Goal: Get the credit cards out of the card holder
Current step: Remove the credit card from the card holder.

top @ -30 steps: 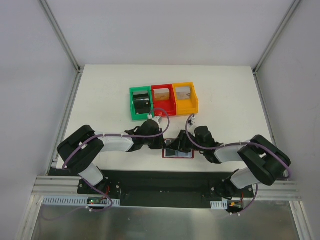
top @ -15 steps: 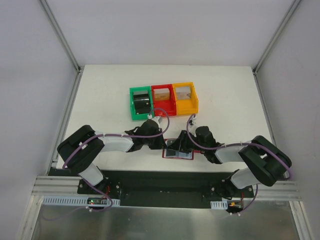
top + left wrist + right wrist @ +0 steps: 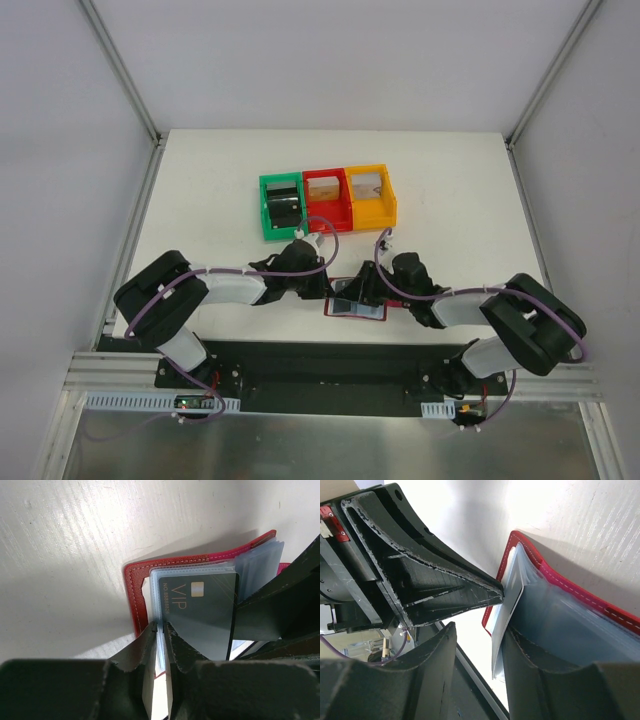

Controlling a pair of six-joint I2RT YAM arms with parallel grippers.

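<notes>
On white table [image 3: 200, 200] between walls [image 3: 60, 150], left gripper [image 3: 161, 630] pinching sleeve of card holder [image 3: 134, 587], right gripper [image 3: 479, 629] parted.

Near front edge of table [image 3: 200, 200], card holder [image 3: 355, 303] open flat, between left gripper [image 3: 328, 288] and right gripper [image 3: 362, 290]. Credit card [image 3: 200, 610] in its sleeve. Behind, row of three bins [image 3: 327, 224]; black block [image 3: 284, 207] in leftmost.

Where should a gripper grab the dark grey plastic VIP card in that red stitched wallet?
Likely the dark VIP card by its bare edge facing the right gripper, pinched across its flat faces; its other visible edges sit inside the clear sleeve of the red wallet.
</notes>
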